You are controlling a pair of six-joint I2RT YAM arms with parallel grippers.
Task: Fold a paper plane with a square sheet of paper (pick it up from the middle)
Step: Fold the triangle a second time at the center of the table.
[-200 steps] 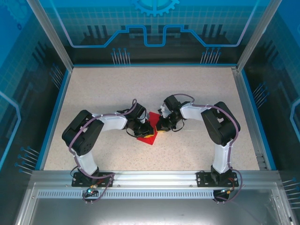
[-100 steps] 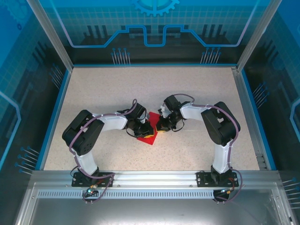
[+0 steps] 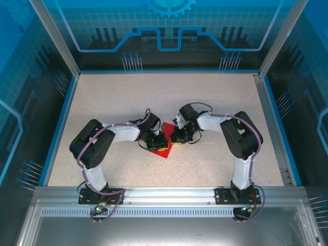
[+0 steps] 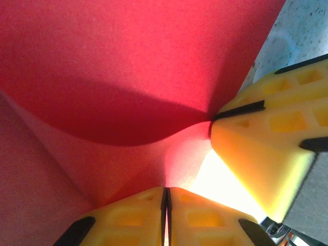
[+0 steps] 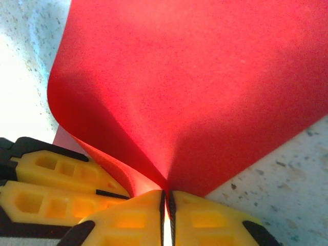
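A: Overhead first. Where's the paper?

B: The red sheet (image 3: 167, 127) is around the middle of the tabletop (image 3: 205, 97), a bit closer to the near edge than the far one and about midway between the left and right edges. Both arms reach in and meet over it. The left gripper (image 3: 158, 142) and right gripper (image 3: 174, 139) are just beside each other, with red showing between them and under the left one.

A: Can you read the fingers from up there?

B: No, too small. Wrist views settle it.

A: Left wrist?

B: The left gripper (image 4: 166, 192) has its fingers pressed together with only a hairline slit, and the red sheet (image 4: 128, 61) runs right down into that slit, so it's pinching the paper. The sheet bows up from there in a curved flap, with a paler layer beneath. The right gripper's fingers (image 4: 256, 148) come in from the right, tips on the paper edge, also together. There's a sliver of speckled tabletop (image 4: 302, 25) at the top right.

A: Right wrist?

B: Mirror picture. The right gripper (image 5: 165, 197) has its fingers closed on the red sheet (image 5: 195, 77), and the paper funnels to a point at the slit. One side curls over, with a second layer visible under the curl. The left gripper's fingers (image 5: 46, 169) sit low left, touching the paper next to that pinch. The tabletop (image 5: 287, 184) shows at the lower right and top left.

A: So both are clamped on it?

B: Yes, side by side, sheet partly lifted and bent.
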